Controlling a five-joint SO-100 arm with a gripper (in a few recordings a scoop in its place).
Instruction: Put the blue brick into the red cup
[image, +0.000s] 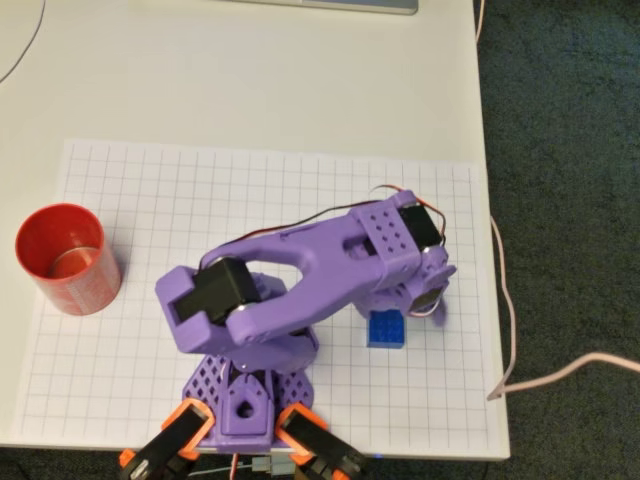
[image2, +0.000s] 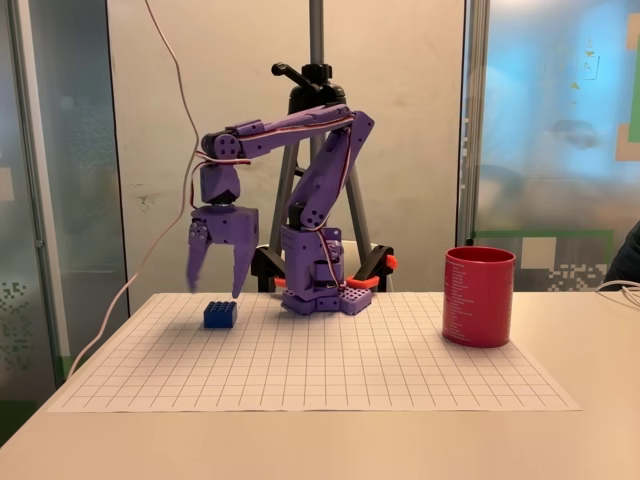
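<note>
The blue brick (image: 386, 328) (image2: 220, 314) lies on the white grid mat, right of the arm's base in the overhead view and at the left in the fixed view. My purple gripper (image2: 215, 290) hangs just above it with its two fingers spread open and pointing down, nothing between them. From overhead the gripper's head (image: 425, 285) covers the brick's far edge. The red cup (image: 68, 258) (image2: 479, 297) stands upright at the mat's left edge in the overhead view and at the right in the fixed view, far from the gripper.
The arm's purple base (image: 245, 385) is clamped at the table's near edge by orange clamps (image: 180, 430). A pale cable (image: 510, 340) trails off the table's right edge. A tripod (image2: 315, 90) stands behind the arm. The grid mat (image: 150, 350) lies open between base and cup.
</note>
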